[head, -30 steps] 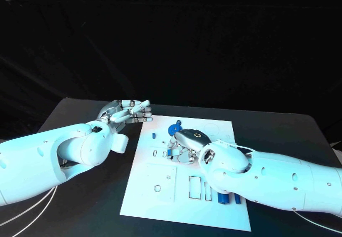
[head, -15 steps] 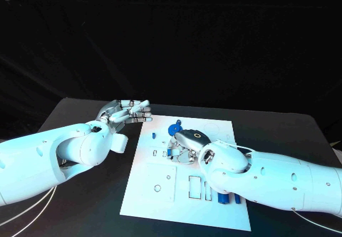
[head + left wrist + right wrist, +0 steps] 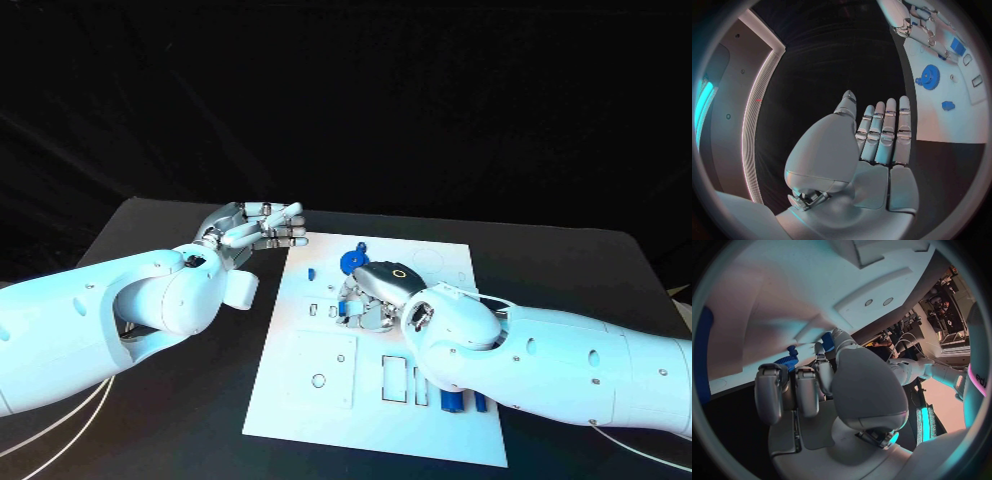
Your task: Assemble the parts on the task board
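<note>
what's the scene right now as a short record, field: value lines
board: white board in the middle of the black table
gear: blue gear on the board's far part
near parts: blue pieces at the board's near right
left hand: left hand off the board's far left corner, fingers straight, holding nothing
right hand: right hand down on the board just near of the gear, fingers curled; whether it holds a part cannot be told

A black table [image 3: 159, 225] carries the white task board [image 3: 310, 400], lying flat across its middle.
</note>
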